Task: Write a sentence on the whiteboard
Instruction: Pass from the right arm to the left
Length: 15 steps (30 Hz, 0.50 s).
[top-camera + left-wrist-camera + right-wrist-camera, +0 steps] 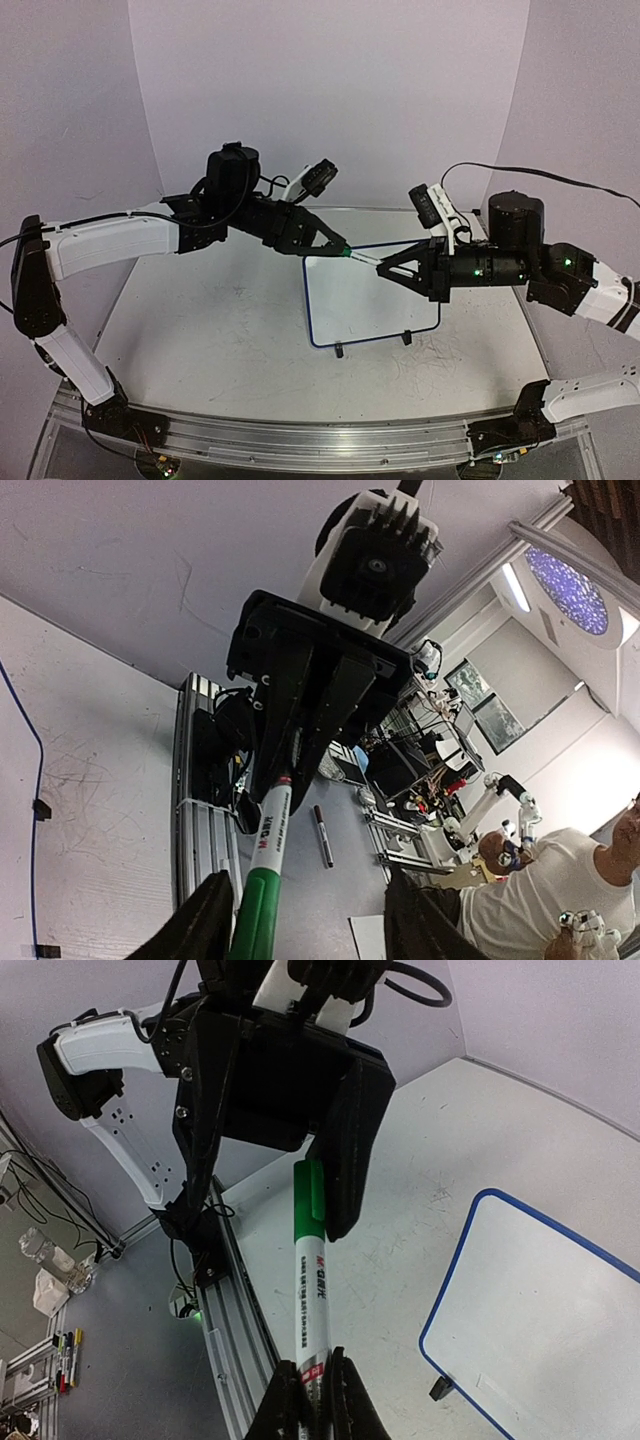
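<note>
A white marker with a green cap hangs in the air between my two grippers, above the whiteboard's far left corner. My right gripper is shut on the marker's white barrel end. My left gripper is open, its jaws wide apart around the green cap, which lies close to the left finger. In the top view the left gripper and right gripper face each other. The whiteboard with its blue frame lies on the table; its face is blank and no sentence shows.
The board's two black clip feet point toward the near edge. An aluminium rail runs along the table front. Purple walls close in the back and sides. A spare marker lies on the floor beyond the table.
</note>
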{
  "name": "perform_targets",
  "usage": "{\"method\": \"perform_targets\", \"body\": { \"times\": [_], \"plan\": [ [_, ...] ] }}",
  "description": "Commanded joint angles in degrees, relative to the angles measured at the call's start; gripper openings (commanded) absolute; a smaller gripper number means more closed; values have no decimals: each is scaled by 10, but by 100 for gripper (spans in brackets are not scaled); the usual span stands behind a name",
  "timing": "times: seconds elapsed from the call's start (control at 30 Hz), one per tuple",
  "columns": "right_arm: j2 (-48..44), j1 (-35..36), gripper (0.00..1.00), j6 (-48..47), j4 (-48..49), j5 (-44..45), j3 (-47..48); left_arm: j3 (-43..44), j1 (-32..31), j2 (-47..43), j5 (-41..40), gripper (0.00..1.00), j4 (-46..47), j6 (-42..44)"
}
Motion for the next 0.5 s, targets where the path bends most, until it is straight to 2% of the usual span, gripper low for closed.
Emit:
{"method": "perform_targets", "body": {
  "times": [0.0, 0.1, 0.23, 0.47],
  "plan": [
    [-11, 1, 0, -7, 8, 1, 20, 19, -7, -3, 32, 43, 18, 9],
    [-12, 1, 0, -5, 8, 1, 19, 17, -9, -2, 35, 34, 19, 10],
    [-14, 1, 0, -3, 8, 0, 15, 17, -11, 2, 42, 28, 18, 12],
    [-16, 1, 0, 2, 8, 7, 13, 13, -11, -7, 23, 4, 16, 24]
  ]
}}
